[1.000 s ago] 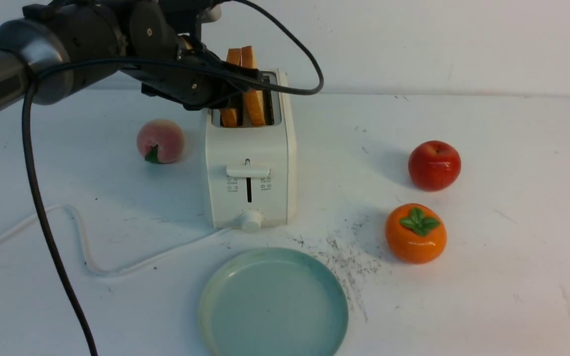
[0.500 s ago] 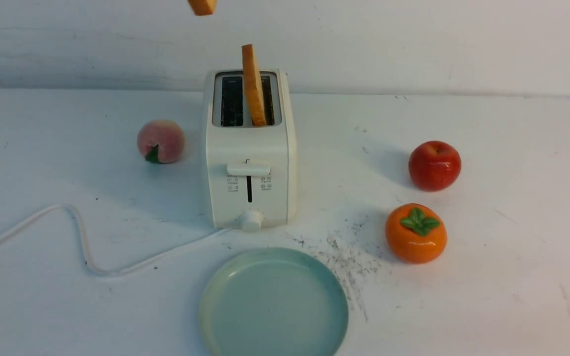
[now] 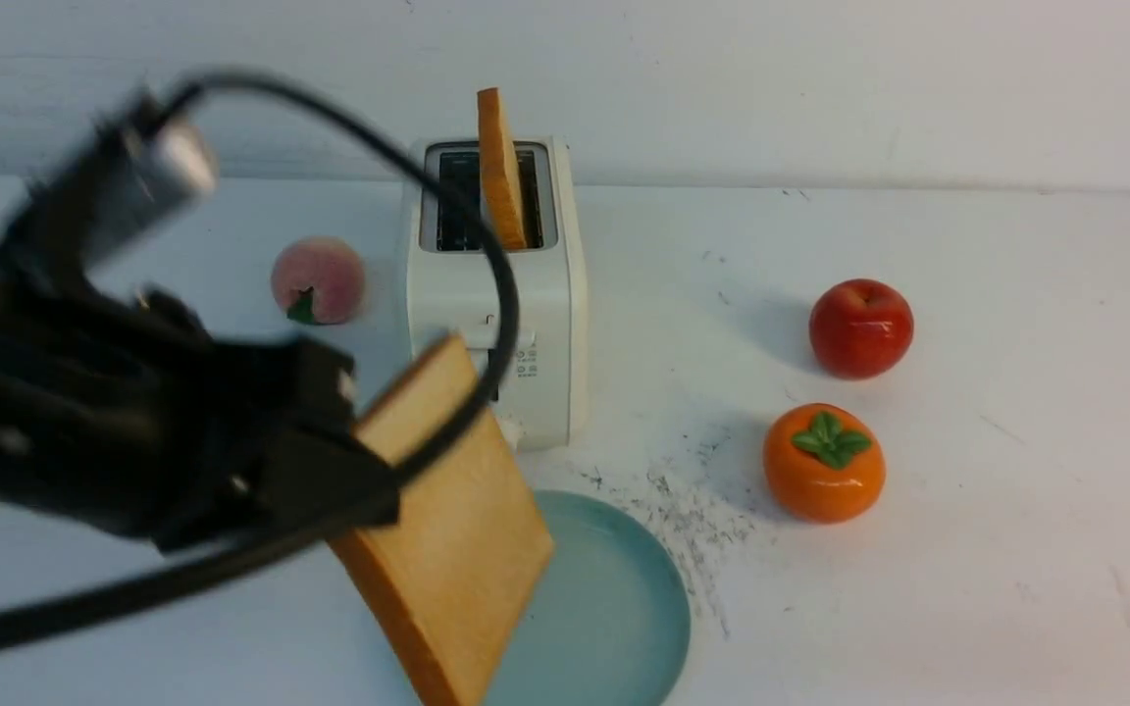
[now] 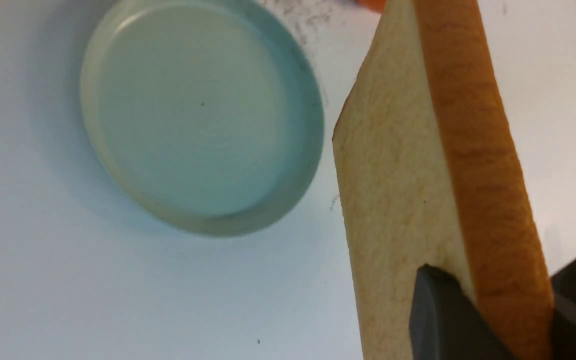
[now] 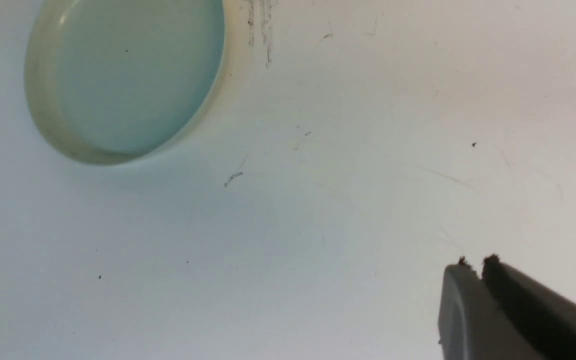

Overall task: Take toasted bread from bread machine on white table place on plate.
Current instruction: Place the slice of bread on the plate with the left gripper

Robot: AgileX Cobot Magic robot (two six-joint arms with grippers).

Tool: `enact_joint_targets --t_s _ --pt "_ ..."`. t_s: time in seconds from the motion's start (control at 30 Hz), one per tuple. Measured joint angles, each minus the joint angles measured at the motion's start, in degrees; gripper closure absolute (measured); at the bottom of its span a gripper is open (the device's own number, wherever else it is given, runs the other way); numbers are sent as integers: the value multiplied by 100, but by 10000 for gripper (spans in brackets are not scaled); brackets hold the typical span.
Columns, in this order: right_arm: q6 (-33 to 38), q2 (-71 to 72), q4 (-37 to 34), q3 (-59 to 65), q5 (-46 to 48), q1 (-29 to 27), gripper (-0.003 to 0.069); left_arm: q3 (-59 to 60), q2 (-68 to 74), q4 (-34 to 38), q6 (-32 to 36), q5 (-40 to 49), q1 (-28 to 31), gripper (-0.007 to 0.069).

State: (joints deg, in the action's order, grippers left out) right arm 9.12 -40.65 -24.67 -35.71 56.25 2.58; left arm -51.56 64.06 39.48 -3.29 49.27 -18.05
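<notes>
L gripper [image 3: 374,495] pinching toast slice [image 3: 462,529] by edge, tilted | slice lower center, above plate [image 3: 614,598] | left arm nearer; likely lower flat

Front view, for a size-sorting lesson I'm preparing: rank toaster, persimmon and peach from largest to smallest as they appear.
1. Toaster
2. Persimmon
3. Peach, clearly smaller than the persimmon here

prob. a robot test bench: robot arm [image 3: 124,392] over scuffed white tbl [image 3: 918,588].
</notes>
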Motion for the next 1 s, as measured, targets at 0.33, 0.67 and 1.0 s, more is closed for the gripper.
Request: enact_joint_targets --t_s 0.33,0.67,1.0 --pt "0 0 -32 0 0 0 595 1154 1205 3389 3070 -1895 0 524" --pt "0 0 -37 0 9 0 585 1154 2634 5210 5150 -1669 0 524" --pt "0 0 -37 0 73 0 580 1154 3086 5118 5202 -2251 0 339"
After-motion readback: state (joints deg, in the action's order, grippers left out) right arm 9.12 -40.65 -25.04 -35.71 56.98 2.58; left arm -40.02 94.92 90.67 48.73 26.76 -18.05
